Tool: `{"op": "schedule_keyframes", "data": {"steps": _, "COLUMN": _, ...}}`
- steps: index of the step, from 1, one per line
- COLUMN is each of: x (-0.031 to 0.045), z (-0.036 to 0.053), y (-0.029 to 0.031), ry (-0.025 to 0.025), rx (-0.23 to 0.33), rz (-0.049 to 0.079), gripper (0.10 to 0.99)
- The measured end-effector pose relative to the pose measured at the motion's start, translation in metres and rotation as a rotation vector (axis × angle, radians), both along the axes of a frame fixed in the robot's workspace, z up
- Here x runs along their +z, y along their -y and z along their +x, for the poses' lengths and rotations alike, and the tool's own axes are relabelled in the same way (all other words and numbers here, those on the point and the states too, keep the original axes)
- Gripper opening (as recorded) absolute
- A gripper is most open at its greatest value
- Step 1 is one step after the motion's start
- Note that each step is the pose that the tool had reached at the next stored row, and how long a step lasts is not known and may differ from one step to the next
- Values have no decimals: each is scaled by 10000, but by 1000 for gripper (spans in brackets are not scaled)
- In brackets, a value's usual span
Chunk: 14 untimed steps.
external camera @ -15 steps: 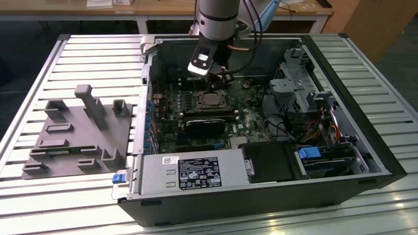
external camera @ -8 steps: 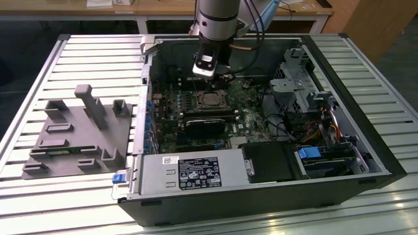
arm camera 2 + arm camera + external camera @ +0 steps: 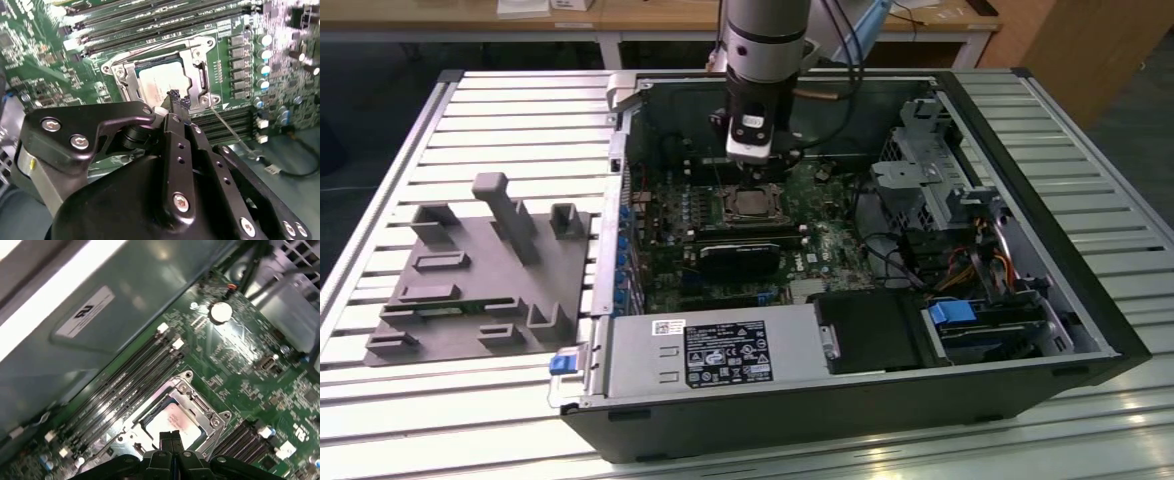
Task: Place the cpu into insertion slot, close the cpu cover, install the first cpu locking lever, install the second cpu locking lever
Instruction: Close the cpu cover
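One tool [image 3: 750,152] hangs just above the cpu [image 3: 750,203] inside the computer case [image 3: 1101,320] in the exterior view. In the second wrist view the tool [image 3: 176,96], pressed together and empty, hovers at the edge of the cpu [image 3: 157,82], which is seated under the cpu cover [image 3: 199,75]. In the first wrist view the tool [image 3: 170,436] overlaps the cpu [image 3: 172,420].

The arm [image 3: 765,40] at the top centre of the exterior view is a silver-grey cylinder over a black section with a white block [image 3: 750,140], dark cables [image 3: 851,60] beside it. In both wrist views the end effector [image 3: 175,97] is matt black, its linkage plates dotted with silver screws [image 3: 180,201]
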<state>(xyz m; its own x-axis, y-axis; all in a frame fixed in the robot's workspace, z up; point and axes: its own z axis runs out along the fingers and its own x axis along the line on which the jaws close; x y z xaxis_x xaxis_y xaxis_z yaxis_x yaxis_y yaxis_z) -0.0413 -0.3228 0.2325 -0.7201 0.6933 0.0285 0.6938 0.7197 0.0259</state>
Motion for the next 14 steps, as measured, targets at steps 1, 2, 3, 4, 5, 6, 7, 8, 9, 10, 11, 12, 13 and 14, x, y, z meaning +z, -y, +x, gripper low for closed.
{"op": "schedule_keyframes", "data": {"steps": 1, "x": 0, "z": 0, "y": 0, "ry": 0, "rx": 179, "rz": 0, "gripper": 102}}
{"op": "schedule_keyframes", "data": {"steps": 2, "x": -1, "z": 0, "y": 0, "ry": 0, "rx": 361, "rz": 0, "gripper": 102}}
{"op": "schedule_keyframes", "data": {"steps": 3, "x": -1, "z": 0, "y": 0, "ry": 0, "rx": 539, "rz": 0, "gripper": 102}}
{"op": "schedule_keyframes", "data": {"steps": 4, "x": -1, "z": 0, "y": 0, "ry": 0, "rx": 736, "rz": 0, "gripper": 102}}
{"op": "schedule_keyframes", "data": {"steps": 5, "x": -2, "z": 0, "y": 0, "ry": 0, "rx": 915, "rz": 0, "gripper": 102}}
{"op": "schedule_keyframes", "data": {"steps": 6, "x": -2, "z": 0, "y": 0, "ry": 0, "rx": 1095, "rz": 0, "gripper": 102}}
{"op": "schedule_keyframes", "data": {"steps": 7, "x": -3, "z": 0, "y": 0, "ry": 0, "rx": 1275, "rz": 0, "gripper": 102}}
{"op": "schedule_keyframes", "data": {"steps": 8, "x": -3, "z": 0, "y": 0, "ry": 0, "rx": 1455, "rz": 0, "gripper": 102}}
{"op": "schedule_keyframes", "data": {"steps": 9, "x": -4, "z": 0, "y": 0, "ry": 0, "rx": 1652, "rz": 0, "gripper": 102}}
{"op": "schedule_keyframes", "data": {"steps": 10, "x": -4, "z": 0, "y": 0, "ry": 0, "rx": 1814, "rz": 0, "gripper": 102}}
{"op": "schedule_keyframes", "data": {"steps": 11, "x": -5, "z": 0, "y": 0, "ry": -1, "rx": 2012, "rz": 0, "gripper": 102}}
{"op": "schedule_keyframes", "data": {"steps": 12, "x": -5, "z": 0, "y": 0, "ry": 0, "rx": 2190, "rz": 0, "gripper": 102}}
{"op": "schedule_keyframes", "data": {"steps": 13, "x": -6, "z": 0, "y": 0, "ry": 0, "rx": 2371, "rz": 0, "gripper": 102}}
{"op": "schedule_keyframes", "data": {"steps": 14, "x": -6, "z": 0, "y": 0, "ry": 0, "rx": 2551, "rz": 0, "gripper": 102}}
